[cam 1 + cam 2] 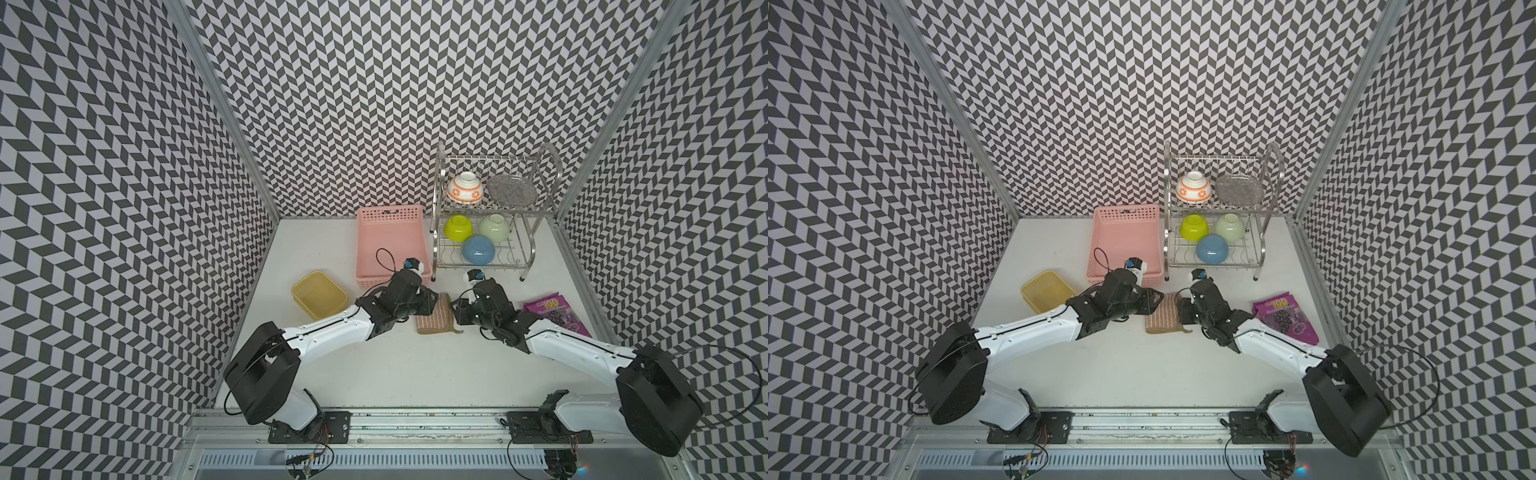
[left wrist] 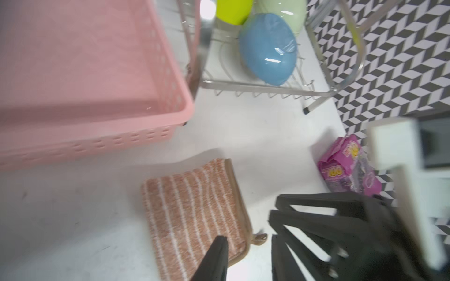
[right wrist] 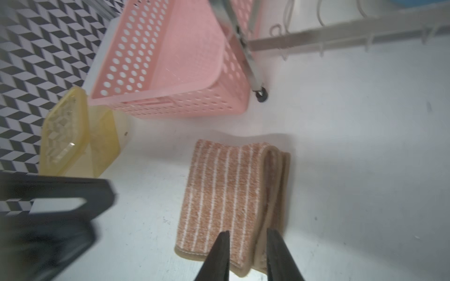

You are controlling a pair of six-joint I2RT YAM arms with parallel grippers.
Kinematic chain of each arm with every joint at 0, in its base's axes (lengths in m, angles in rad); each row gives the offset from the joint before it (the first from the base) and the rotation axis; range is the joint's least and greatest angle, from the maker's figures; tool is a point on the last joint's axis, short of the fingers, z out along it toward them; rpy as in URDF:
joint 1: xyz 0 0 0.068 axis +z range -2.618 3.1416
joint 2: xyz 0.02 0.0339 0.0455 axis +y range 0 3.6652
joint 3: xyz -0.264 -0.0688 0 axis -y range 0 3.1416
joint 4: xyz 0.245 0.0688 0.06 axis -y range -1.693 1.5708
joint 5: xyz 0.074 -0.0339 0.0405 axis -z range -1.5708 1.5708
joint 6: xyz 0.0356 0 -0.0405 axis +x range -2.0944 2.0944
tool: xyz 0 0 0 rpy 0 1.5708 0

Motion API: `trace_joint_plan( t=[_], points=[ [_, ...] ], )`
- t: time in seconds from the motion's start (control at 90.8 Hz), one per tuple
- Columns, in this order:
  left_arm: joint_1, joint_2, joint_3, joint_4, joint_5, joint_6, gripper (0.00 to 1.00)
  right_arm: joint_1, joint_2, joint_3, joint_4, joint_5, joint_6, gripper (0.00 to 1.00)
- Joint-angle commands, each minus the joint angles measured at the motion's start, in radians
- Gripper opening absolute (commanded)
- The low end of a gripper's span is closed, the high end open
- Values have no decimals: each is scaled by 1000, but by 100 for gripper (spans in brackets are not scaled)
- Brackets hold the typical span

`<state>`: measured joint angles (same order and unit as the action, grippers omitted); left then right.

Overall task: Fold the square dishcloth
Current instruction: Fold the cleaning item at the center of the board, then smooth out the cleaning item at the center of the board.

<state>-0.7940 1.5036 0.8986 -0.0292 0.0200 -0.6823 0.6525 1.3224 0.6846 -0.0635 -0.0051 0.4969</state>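
Two grippers flank the folded square dishcloth [image 1: 434,318], lying mid-table [image 1: 374,374] near the pink basket [image 1: 390,216]. Right gripper [image 3: 247,234]: jaws slightly parted over its layered edge, apparently holding nothing. Left gripper [image 1: 430,298]: both fingers show at the cloth's edge; partly open.

Place: lab robot cell, kitchen-dressed | Signs: chevron walls [image 1: 374,104] at 9, 12, 3 o'clock; metal frame post [image 1: 220,104]; white table [image 1: 395,365]; rail [image 1: 415,419] holding my arms [image 1: 328,332] at 6 o'clock | Props: dish rack [image 1: 486,157] 1 o'clock, basket [image 1: 390,212] 12 o'clock
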Motion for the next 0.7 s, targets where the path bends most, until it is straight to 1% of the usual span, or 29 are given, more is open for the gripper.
trace_joint_plan(
  t=[0.0, 0.176, 0.319, 0.408, 0.694],
  points=[
    [36, -18, -51, 66, 20, -30, 32, 37, 68, 68, -19, 32, -40, 28],
    [56, 17, -84, 133, 64, -34, 29, 59, 215, 157, -9, 10, -47, 26],
    [66, 62, -77, 164, 90, -29, 27, 56, 320, 223, -43, 62, -44, 24],
    [70, 92, -70, 182, 99, -21, 27, 43, 343, 230, -46, 82, -41, 23],
    [86, 195, -33, 195, 104, -1, 25, -29, 391, 208, -13, 72, -36, 23]
  ],
)
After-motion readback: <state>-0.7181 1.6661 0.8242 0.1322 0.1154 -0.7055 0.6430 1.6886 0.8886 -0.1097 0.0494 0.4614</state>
